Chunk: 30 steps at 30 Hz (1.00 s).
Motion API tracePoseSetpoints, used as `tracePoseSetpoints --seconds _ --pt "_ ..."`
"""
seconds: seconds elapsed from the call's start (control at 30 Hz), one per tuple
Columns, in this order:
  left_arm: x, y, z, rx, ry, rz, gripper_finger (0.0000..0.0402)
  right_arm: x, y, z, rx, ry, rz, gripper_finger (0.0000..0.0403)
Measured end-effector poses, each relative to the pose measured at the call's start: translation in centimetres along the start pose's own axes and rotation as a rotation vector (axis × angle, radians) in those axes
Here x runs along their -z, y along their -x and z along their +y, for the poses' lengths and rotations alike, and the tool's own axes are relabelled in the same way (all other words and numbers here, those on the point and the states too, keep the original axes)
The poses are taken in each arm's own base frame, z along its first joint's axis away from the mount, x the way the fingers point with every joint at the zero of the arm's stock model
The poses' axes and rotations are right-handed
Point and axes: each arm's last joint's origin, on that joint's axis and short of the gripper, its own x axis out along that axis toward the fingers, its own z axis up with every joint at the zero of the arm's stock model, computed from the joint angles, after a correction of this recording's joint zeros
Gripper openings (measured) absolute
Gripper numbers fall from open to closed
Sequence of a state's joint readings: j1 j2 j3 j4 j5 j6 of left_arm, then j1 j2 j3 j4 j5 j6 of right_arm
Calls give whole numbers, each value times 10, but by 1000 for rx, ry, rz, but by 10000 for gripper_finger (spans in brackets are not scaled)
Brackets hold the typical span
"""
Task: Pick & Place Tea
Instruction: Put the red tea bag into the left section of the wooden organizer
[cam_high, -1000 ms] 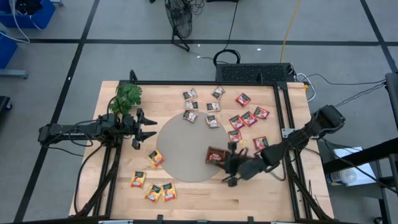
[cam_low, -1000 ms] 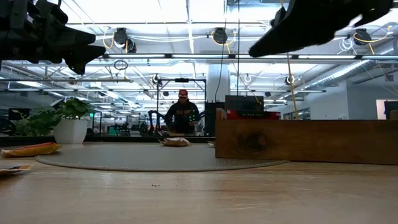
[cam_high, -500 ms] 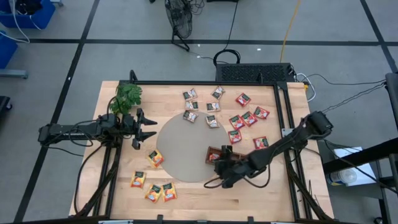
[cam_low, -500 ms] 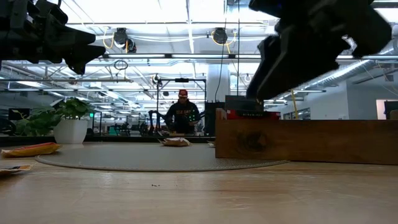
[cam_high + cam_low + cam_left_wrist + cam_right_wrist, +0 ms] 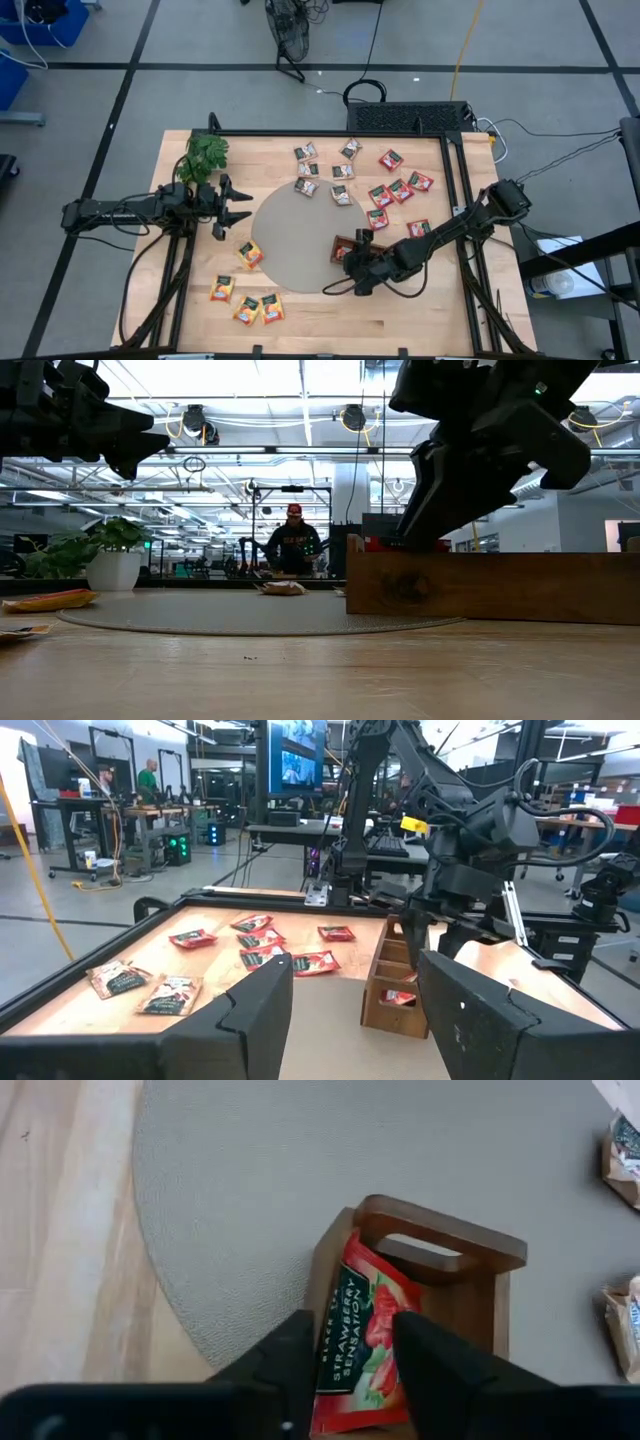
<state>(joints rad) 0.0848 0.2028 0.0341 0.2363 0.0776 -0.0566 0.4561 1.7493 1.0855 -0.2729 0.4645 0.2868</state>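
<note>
Right gripper point(image 5: 345, 1370) is hovering directly over the wooden tray point(image 5: 505, 1255). A red tea sachet point(image 5: 360, 1330) is lying in the tray's end compartment, right ahead of and between the part-open fingers point(image 5: 285, 1355), long axis running in line with them; cannot tell if they are touching it. Left gripper point(image 5: 235, 207) is waiting well apart near the table's point(image 5: 330, 325) left edge, fingers spread and holding nothing.

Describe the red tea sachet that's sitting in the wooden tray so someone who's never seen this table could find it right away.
Start at the round grey mat in the middle of the wooden table. On its right edge sits the small brown wooden compartment tray, under the right claw. The red strawberry tea sachet is the only sachet inside the tray.
</note>
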Motion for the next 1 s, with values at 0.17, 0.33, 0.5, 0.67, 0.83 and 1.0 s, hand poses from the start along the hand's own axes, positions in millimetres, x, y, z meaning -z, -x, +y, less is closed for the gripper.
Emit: tracePoseSetpoints --seconds 0.17,0.33,0.5,0.67,0.83,1.0 --pt "0 0 0 0 0 0 214 0 -1 -1 -46 -7 19 34" --pt "0 0 0 0 0 0 214 0 -1 -2 -37 -7 18 5" --pt "0 0 0 0 0 0 214 -1 -1 -4 35 5 -5 1" --pt "0 0 0 0 0 0 214 -1 -1 -6 96 1 -22 0" --pt "0 0 0 0 0 0 214 -1 -2 -11 155 -34 -23 0" --pt "0 0 0 0 0 0 214 0 -3 -14 211 -64 -19 0"
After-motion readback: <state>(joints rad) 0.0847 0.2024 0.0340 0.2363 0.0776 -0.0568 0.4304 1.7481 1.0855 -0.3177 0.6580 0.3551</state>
